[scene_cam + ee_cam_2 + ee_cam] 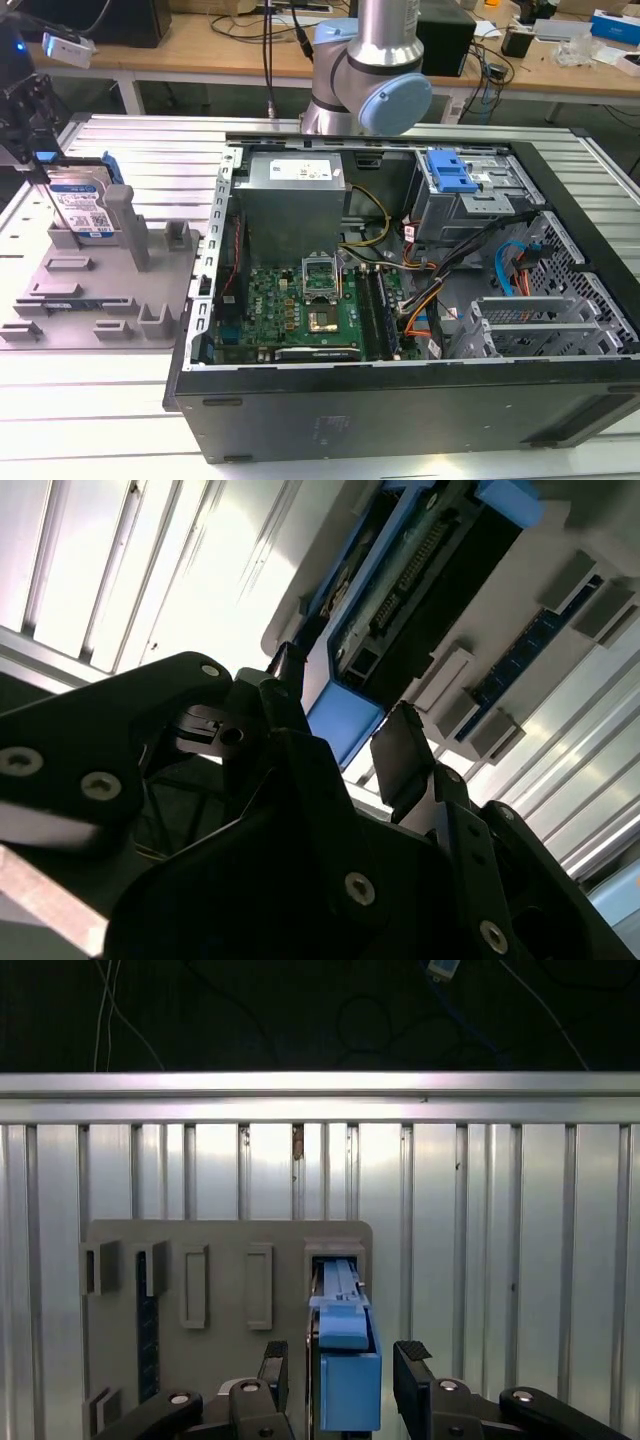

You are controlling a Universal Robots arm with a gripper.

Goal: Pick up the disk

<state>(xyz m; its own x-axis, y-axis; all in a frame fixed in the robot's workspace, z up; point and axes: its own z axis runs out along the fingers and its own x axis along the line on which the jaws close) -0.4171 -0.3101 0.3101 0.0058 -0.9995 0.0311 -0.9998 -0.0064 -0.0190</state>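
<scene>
The disk (80,205) stands on its edge in a slot of the grey fixture plate (90,290) at the exterior view's left, its white-and-blue label facing out. My gripper (28,115) hangs just above and behind it. In the first wrist view the disk's blue side rail (350,1370) lies between my two black fingers (412,1360), and the gripper (343,1360) is open, with a small gap on each side. The second wrist view shows the disk's dark underside (420,580) and blue rail (345,725) between the same fingertips (403,750).
An open computer case (400,400) fills the middle and right of the exterior view, holding a grey power supply box (295,190), a motherboard (300,310) and a drive cage with a blue latch (450,175). Grey posts (130,225) rise from the fixture plate beside the disk.
</scene>
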